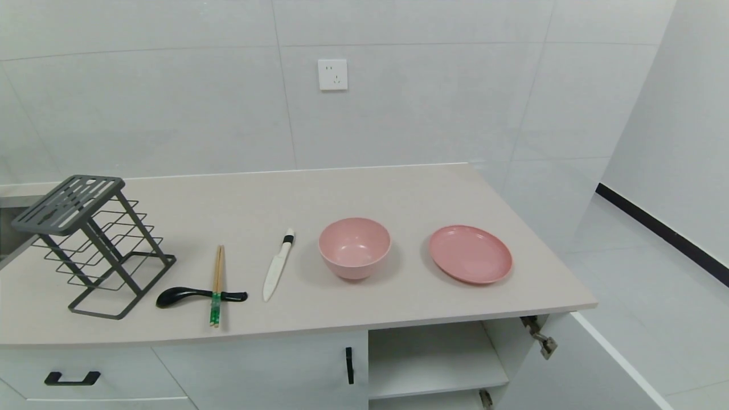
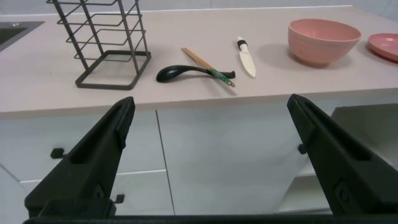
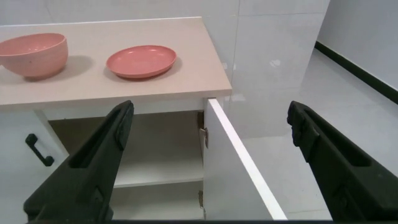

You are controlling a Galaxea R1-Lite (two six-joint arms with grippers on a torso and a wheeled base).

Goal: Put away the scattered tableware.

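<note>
On the beige countertop lie a pink bowl, a pink plate, a white knife with a black band, a pair of wooden chopsticks and a black spoon crossing under them. The bowl, knife, chopsticks and spoon also show in the left wrist view. My left gripper hangs open in front of the cabinet, below counter level. My right gripper is open before the open cabinet, with the bowl and plate above it.
A dark wire rack stands at the counter's left end, beside a sink edge. Below the plate the cabinet door is swung open, showing a white shelf. Closed doors with black handles fill the left.
</note>
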